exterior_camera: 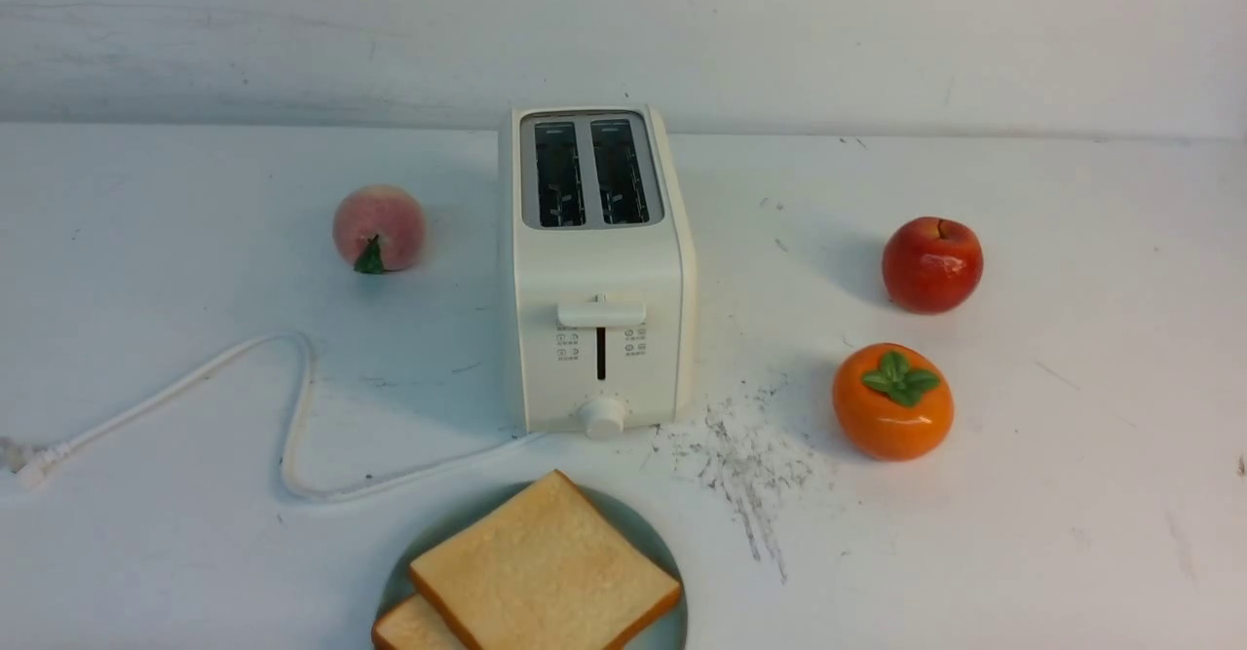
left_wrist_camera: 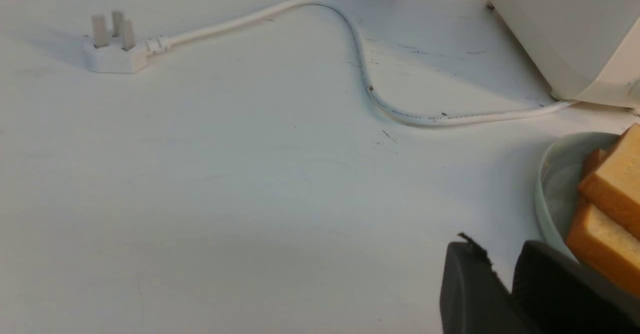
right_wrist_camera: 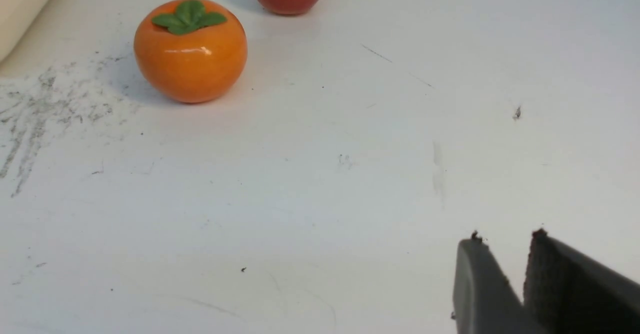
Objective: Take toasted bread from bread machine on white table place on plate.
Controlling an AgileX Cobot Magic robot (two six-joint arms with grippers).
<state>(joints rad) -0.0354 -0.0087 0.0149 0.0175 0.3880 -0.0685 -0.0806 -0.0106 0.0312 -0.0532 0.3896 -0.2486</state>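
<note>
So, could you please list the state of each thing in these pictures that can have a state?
Cream-white two-slot toaster: both slots empty, lever up.
White power cord: unplugged, plug lying on the white table.
Two square toast slices: stacked overlapping on the plate.
Round pale blue-green plate: holds both slices.
Left tool: slightly open, empty.
Right tool: slightly open, empty.

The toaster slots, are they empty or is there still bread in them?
Empty. Both slots of the toaster show only dark wire guides, and the two slices of toast lie on the plate.
</note>
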